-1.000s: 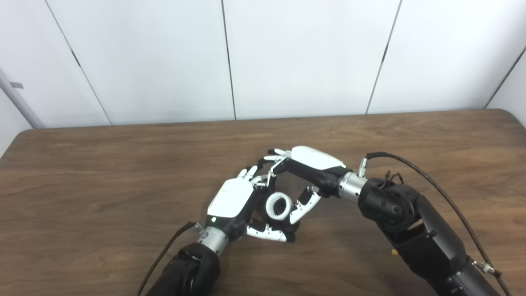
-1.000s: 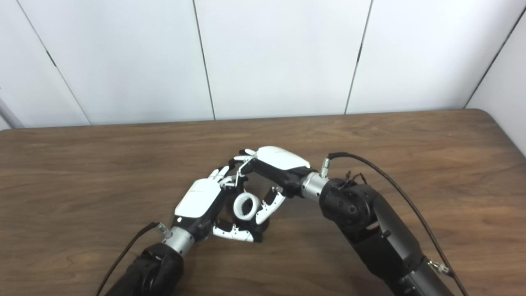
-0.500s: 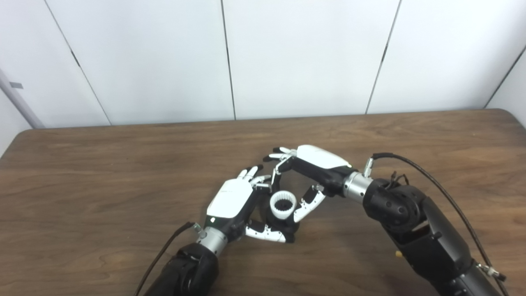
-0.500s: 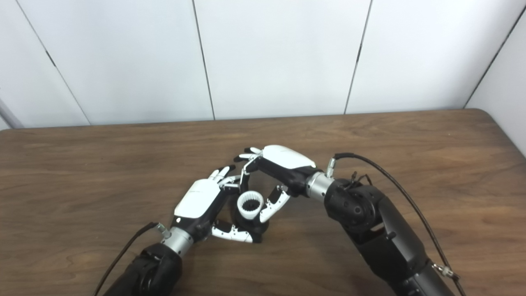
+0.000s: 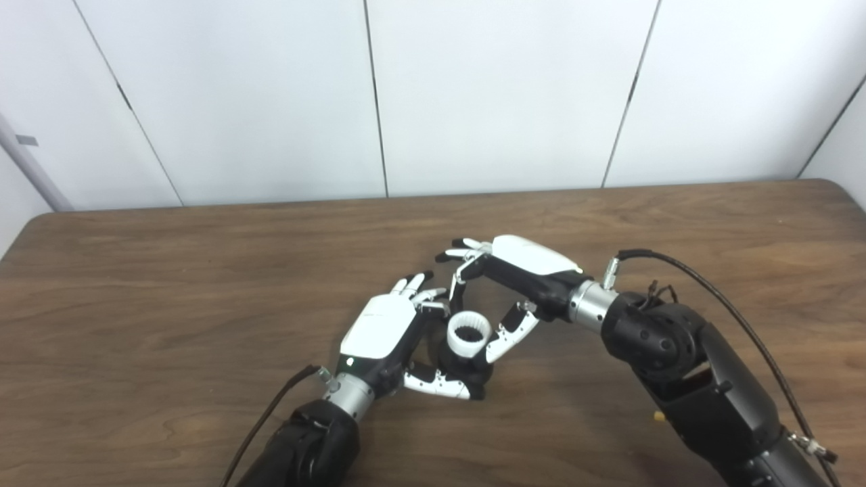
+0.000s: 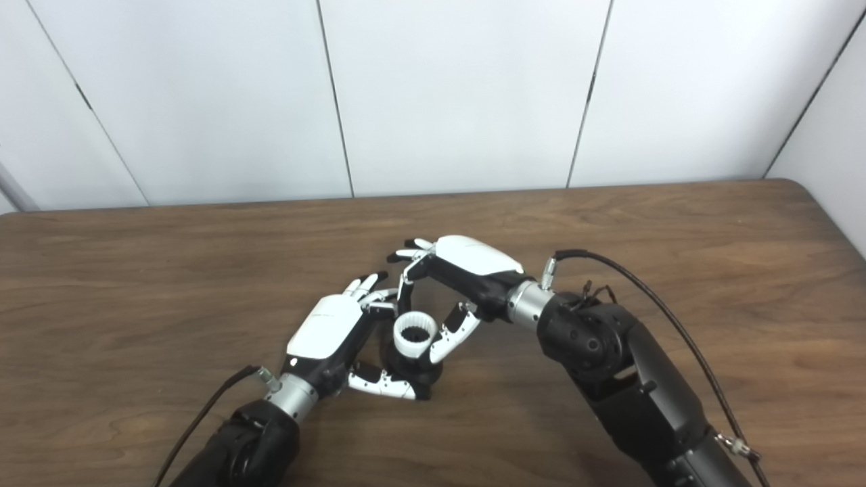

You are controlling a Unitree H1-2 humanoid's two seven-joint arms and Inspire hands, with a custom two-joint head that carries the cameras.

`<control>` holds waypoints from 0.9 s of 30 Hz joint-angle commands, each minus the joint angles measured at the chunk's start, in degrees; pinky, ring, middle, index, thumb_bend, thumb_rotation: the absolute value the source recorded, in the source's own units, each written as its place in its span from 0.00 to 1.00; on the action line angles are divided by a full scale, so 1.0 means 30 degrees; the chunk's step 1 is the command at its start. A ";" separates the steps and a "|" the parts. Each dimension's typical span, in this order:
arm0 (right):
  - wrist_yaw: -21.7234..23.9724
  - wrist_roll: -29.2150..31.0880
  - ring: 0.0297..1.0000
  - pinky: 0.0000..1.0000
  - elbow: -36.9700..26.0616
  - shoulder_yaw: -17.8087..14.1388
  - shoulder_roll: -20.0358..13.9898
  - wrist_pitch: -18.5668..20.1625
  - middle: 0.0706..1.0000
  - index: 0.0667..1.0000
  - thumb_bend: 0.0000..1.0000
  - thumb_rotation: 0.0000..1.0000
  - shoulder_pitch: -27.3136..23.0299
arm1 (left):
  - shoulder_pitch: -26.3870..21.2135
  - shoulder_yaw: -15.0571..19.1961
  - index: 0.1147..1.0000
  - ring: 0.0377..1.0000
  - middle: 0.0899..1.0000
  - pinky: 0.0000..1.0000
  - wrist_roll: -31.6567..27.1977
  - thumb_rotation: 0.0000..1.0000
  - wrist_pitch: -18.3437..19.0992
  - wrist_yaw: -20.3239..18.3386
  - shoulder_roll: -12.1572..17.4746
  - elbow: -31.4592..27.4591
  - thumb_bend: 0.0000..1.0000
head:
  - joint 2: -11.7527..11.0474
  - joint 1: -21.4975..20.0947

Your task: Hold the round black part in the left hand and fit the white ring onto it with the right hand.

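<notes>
Left hand [image 5: 382,331]: was closed round the round black part [image 5: 467,368], held low over the desk [image 5: 203,270].
White ring [image 5: 468,333]: was held just above the part, between both hands.
Right hand [image 5: 504,297]: was pinching the ring.
Advice: the ring was best pressed down squarely, the part held steady.
</notes>
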 commanded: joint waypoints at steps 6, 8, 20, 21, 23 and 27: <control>0.1486 -0.0292 1.00 1.00 -0.1405 0.0190 -0.0469 0.1938 1.00 0.84 1.00 0.41 -0.1026 | 0.0589 -0.0459 0.41 0.99 0.84 1.00 0.0245 0.05 -0.0196 -0.1093 0.0240 0.0667 0.52 | 0.0012 -0.0007; 0.1685 -0.0174 1.00 1.00 -0.1506 0.0157 -0.0437 0.2232 1.00 0.89 1.00 0.43 -0.1044 | 0.0580 -0.0460 0.41 0.99 0.84 1.00 0.0280 0.05 -0.0189 -0.1082 0.0243 0.0649 0.52 | 0.0025 0.0030; 0.1394 0.0228 1.00 1.00 -0.1441 0.0001 -0.0420 0.2067 1.00 0.91 1.00 0.44 -0.0815 | 0.0579 -0.0454 0.41 0.99 0.84 1.00 0.0258 0.05 -0.0074 -0.1156 0.0143 0.0529 0.52 | 0.0071 0.0107; 0.1371 0.0258 1.00 1.00 -0.1402 -0.0006 -0.0423 0.2044 1.00 0.91 1.00 0.44 -0.0794 | 0.0566 -0.0463 0.41 0.99 0.84 1.00 0.0272 0.05 -0.0060 -0.1174 0.0143 0.0535 0.52 | 0.0057 0.0103; 0.1325 0.0289 1.00 1.00 -0.1358 -0.0014 -0.0430 0.2026 1.00 0.91 1.00 0.43 -0.0763 | 0.0543 -0.0470 0.41 0.99 0.85 1.00 0.0284 0.05 -0.0028 -0.1203 0.0135 0.0560 0.52 | 0.0025 0.0089; 0.1101 0.0465 1.00 1.00 -0.1362 -0.0251 -0.0460 0.2107 1.00 0.95 1.00 0.48 -0.0651 | 0.0502 -0.0407 0.41 0.99 0.84 1.00 0.0105 0.05 -0.0338 -0.0946 0.0085 0.0830 0.52 | -0.0140 0.0010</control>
